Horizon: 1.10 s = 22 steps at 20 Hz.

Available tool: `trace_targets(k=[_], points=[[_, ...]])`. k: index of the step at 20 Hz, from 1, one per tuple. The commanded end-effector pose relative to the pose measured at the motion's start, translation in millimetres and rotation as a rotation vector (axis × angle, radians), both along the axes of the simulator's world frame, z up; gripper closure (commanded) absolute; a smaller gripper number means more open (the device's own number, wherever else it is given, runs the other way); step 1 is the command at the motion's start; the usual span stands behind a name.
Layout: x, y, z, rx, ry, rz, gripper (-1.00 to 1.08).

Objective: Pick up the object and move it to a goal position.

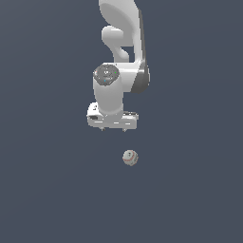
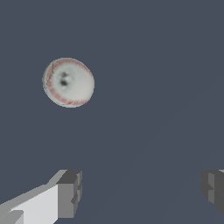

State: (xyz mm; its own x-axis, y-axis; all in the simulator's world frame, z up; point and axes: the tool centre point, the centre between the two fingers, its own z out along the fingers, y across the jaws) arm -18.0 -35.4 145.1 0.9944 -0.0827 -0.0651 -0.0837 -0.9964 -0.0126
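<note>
In the wrist view the claw [image 2: 140,192] is spread wide with nothing between its two grey fingertips [image 2: 70,192]. The ball [image 2: 68,82], off-white with thin red seams, lies past them on the plain dark grey tabletop [image 2: 166,65], clear of both tips. From the exterior view it sits below the claw and toward that view's right, not touching it.

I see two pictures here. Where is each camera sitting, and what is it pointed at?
Exterior view: off the arm, apparently looking down on the white arm, its gripper and the ball beyond it.
Wrist view: mounted on the wrist, looking past two grey fingers spread wide apart toward the ball, which lies outside their gap.
Shared: the ball, the gripper and the plain dark surface.
</note>
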Motion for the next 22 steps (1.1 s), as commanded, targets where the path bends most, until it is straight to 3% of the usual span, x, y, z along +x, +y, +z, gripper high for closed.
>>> trace_targets(k=[1,11,22], points=[[0,0,0,0.0,0.0,0.0,-0.92],[3,36,1,0.007,0.003,0.091,-0.92],[13,38,-3,0.002,-0.003,0.016,-0.92]])
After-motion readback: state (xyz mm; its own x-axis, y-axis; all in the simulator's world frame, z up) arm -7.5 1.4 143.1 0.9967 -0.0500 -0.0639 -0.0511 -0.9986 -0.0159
